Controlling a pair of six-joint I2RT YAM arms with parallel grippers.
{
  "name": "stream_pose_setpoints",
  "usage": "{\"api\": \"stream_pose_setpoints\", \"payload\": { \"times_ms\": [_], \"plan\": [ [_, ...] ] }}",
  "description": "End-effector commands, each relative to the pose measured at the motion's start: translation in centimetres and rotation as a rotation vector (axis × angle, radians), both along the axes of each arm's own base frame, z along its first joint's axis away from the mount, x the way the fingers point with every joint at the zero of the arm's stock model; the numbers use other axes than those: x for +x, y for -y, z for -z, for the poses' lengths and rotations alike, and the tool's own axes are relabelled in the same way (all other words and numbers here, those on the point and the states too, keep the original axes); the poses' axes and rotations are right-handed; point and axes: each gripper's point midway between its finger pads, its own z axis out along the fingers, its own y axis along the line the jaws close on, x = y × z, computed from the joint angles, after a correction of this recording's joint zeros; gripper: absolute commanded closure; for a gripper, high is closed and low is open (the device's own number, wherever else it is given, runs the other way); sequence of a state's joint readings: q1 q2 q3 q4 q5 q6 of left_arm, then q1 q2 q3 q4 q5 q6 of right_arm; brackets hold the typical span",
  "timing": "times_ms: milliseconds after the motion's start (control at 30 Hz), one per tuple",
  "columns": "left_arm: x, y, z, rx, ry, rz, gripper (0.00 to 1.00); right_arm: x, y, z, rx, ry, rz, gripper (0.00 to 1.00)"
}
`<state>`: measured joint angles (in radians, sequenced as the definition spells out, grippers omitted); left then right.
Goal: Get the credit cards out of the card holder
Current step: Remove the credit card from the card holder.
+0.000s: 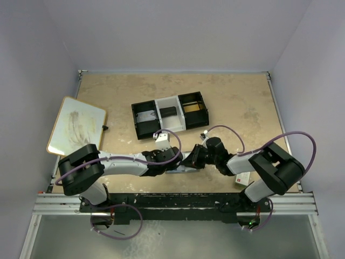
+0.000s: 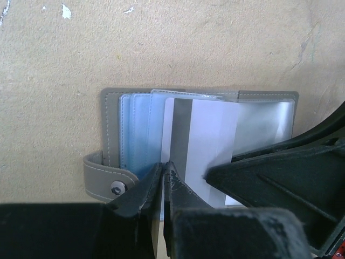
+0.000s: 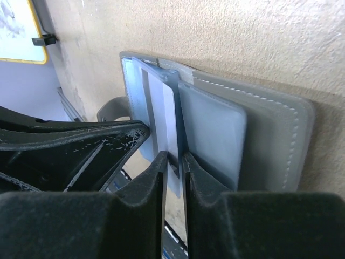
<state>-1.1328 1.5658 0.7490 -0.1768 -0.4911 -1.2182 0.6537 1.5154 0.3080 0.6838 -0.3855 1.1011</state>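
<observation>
Grey card holder (image 2: 110,125) open, left jaws clenched at sleeve (image 2: 141,129) edge, right jaws gripping card (image 2: 207,137).

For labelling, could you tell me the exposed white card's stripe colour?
Dark grey stripe; clearest in the left wrist view.

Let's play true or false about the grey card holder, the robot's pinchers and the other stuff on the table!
1. The card holder lies open on the table. True.
2. The striped card is all the way out of the holder. False: part of it sits under a clear sleeve.
3. The left gripper is wide open. False: it is pinched shut.
4. The tray has three compartments. True.
5. The whiteboard lies at the table's right edge. False: it lies at the left edge.
</observation>
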Motion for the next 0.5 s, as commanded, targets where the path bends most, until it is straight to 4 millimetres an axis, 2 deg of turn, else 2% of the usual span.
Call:
{"api": "stream_pose_setpoints", "payload": {
  "times_ms": [0, 67, 200, 300, 467],
  "plan": [
    [-1.0, -1.2, 1.8, 0.061, -0.051, 0.008, 0.98, 0.3, 0.0, -0.5, 0.03, 0.008, 0.017, 0.87],
    [-0.9, -1.6, 1.6, 0.072, -0.044, -0.006, 0.98, 0.4, 0.4, -0.8, 0.015, 0.015, 0.04, 0.89],
    [-0.9, -2.5, 1.6, 0.096, -0.04, -0.026, 0.98, 1.0, 2.1, -1.0, -0.044, 0.035, 0.067, 0.86],
    [-0.9, -2.4, 1.9, 0.103, -0.045, -0.025, 0.99, 1.1, 3.4, -1.2, -0.03, 0.044, 0.079, 0.91],
    [-0.7, -2.0, 1.9, 0.115, -0.047, -0.017, 0.99, 0.9, 3.9, -1.4, -0.031, 0.047, 0.081, 0.95]
  ]
}}
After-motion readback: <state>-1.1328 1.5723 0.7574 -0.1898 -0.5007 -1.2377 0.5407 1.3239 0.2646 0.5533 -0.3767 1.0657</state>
